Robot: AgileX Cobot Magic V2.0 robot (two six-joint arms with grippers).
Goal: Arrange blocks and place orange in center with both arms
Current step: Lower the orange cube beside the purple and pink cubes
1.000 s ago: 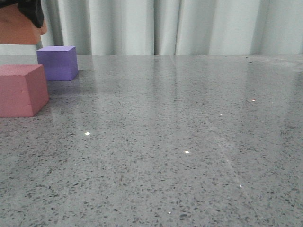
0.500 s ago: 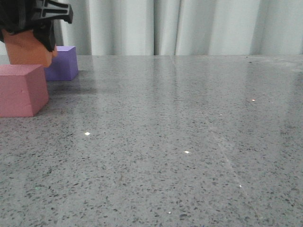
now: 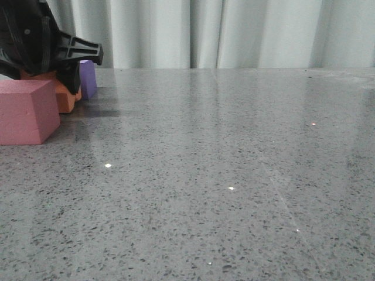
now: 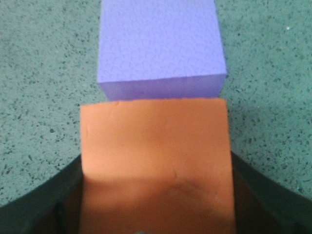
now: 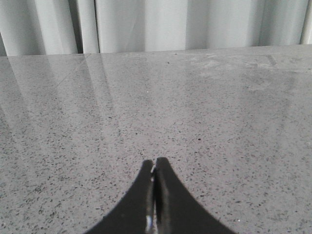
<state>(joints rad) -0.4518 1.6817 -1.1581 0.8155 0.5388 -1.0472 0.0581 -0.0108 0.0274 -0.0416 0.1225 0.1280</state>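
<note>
**Orange cube held low between pink and purple at the left edge**

In the upper left of the front view we see the left gripper (image 3: 44, 73) low over the grey speckled worktop (image 3: 222, 164), its black body covering most of the orange cube (image 3: 65, 98). Only a lower corner of that cube shows there, just behind the pink-red cube (image 3: 26, 111) and in front of the purple cube (image 3: 88, 78), whose right side peeks out past the gripper. We cannot tell from this view whether the orange cube touches the worktop.

In the left wrist view the orange cube (image 4: 155, 161) fills the lower centre of the frame, pinched between the dark fingers (image 4: 270, 195) that curve in from both lower corners. Its far edge meets the purple cube (image 4: 160, 46) in the upper centre; the two look to be touching or nearly so.

In the right wrist view the right gripper (image 5: 154, 195) sits at bottom centre, its fingers pressed together with nothing between them, over bare worktop with pale curtains (image 5: 161, 24) across the top of the frame.
</note>
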